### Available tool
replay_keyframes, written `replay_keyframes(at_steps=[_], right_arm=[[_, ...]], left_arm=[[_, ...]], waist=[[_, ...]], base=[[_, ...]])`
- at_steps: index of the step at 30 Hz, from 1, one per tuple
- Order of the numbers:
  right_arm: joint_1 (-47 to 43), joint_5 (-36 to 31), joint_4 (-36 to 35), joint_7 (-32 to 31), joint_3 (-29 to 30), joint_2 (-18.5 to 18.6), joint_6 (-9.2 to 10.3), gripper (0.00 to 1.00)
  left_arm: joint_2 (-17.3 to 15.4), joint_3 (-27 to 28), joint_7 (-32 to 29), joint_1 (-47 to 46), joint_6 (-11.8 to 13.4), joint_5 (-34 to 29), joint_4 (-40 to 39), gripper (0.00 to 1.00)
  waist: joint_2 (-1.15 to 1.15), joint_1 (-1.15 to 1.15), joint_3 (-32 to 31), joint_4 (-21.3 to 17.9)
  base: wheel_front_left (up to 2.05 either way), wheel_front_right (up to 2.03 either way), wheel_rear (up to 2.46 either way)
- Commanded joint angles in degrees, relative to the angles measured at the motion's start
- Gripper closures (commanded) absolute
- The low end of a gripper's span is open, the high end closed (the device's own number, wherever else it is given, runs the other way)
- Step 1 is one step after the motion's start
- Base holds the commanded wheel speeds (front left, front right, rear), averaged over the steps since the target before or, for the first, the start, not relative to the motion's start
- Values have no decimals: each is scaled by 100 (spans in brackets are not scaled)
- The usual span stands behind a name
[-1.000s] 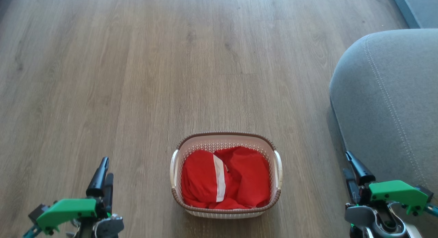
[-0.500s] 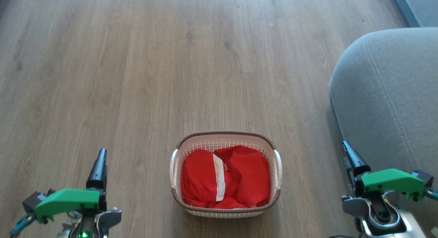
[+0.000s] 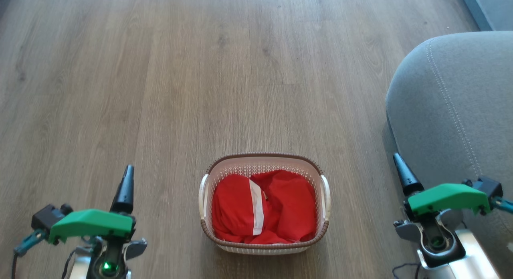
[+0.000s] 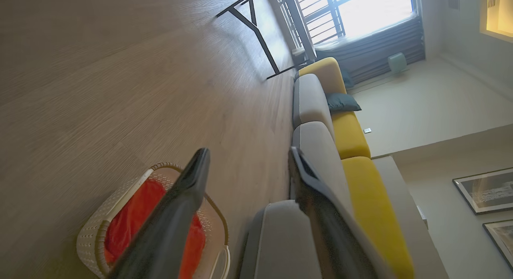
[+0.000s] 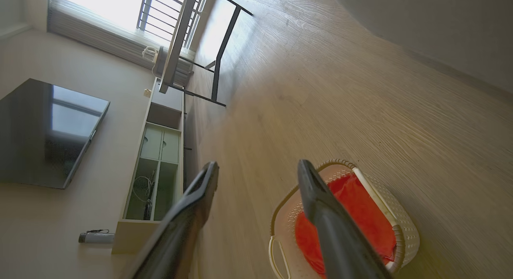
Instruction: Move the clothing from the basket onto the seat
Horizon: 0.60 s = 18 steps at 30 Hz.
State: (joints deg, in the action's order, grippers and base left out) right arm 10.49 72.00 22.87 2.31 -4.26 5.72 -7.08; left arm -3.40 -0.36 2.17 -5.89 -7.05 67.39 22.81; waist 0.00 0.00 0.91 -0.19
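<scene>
Both grippers stand higher up the head view than a second ago, each dark fingertip further out over the floor, while basket, clothing and seat lie as they did.

Item 1. Left gripper (image 3: pixel 128 174), at 7 o'clock in the head view: long dark fingers under a green cover (image 3: pixel 92 229), pointing toward 12 o'clock. Its own wrist view shows the two fingers well apart and empty. It hangs over the floor, apart from the basket, which lies toward its 3 o'clock.

Item 2. Small cream-white perforated plastic basket (image 3: pixel 264 156) with a brown woven-look rim and two side handles, at 6 o'clock in the head view. It stands upright on the floor between the two grippers.

Item 3. Bright red soft fabric clothing (image 3: pixel 284 207), crumpled inside the basket and covering its bottom from wall to wall. A white stripe (image 3: pixel 257 209) runs roughly from 12 to 6 o'clock across its left half. The clothing is well apart from both grippers.

Item 4. Right gripper (image 3: pixel 398 163), at 4 o'clock in the head view: the same dark fingers and green cover (image 3: pixel 447 198). The fingers are spread wide and empty in its wrist view. It shows at the seat's left edge, with the basket toward its 9 o'clock.

Item 5. Large grey fabric-upholstered seat (image 3: pixel 461 110) with a rounded corner and a light stitched seam line, at 3 o'clock in the head view, well to the right of the basket.

Item 6. Brown wood-plank floor (image 3: pixel 160 90), under the basket and stretching to 12 o'clock.
</scene>
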Motion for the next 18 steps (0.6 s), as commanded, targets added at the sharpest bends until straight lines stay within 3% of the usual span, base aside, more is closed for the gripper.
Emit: replay_keyframes(at_steps=[1, 18], right_arm=[[395, -162, -153, 72, -99, 129, -18, 0], [685, -1331, 8, 340, -478, 242, -23, 0]], left_arm=[[-141, 12, 68, -374, -18, -191, -157, 0], [-208, -79, 340, -534, -24, -1632, -233, 0]], waist=[[0, 0, 3, 1], [0, 0, 9, 10]], base=[[0, 0, 0], [0, 0, 0]])
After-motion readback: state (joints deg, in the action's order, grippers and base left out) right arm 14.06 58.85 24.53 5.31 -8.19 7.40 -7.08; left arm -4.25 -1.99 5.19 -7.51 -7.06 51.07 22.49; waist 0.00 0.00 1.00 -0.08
